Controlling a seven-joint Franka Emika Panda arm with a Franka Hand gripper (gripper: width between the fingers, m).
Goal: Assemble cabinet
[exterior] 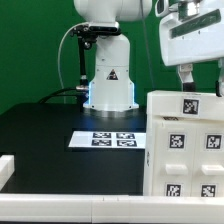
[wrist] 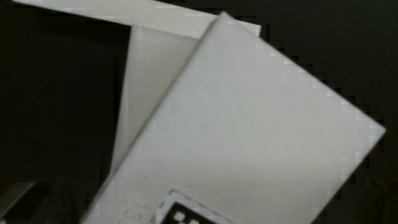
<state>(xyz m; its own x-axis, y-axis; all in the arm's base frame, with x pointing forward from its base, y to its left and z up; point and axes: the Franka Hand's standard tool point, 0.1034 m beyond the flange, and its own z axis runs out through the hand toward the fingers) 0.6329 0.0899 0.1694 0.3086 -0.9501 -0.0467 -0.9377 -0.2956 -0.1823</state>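
- At the exterior view's far left, a white bar lies along the near edge of the black table, with a short bar at its left end running back, away from the camera.
- Behind the table hangs a green backdrop.
- Left of centre, a pale cable loops down from the arm to the pedestal.
- The white pedestal stands at the back of the table, with a blue glow at its foot and a warning triangle on its front.
- Just in front of the pedestal, the marker board lies flat on the table, showing four black tags.
- At the exterior view's right, the cabinet stands upright near the camera: a white box with several black-and-white tags on its front face and one on the top panel.
- Above the cabinet, at the upper right, is the gripper, its white body partly cut off by the frame edge.
- Two dark fingers reach down to just above the cabinet's top edge; they stand well apart, and nothing is seen between them.
- Whether a fingertip touches the cabinet's top cannot be told.
- In the wrist view, white cabinet panels fill most of the picture, meeting at an angled edge against the dark table.
- One tag shows partly at the wrist picture's edge.
- That view is blurred, and which panels these are cannot be told.
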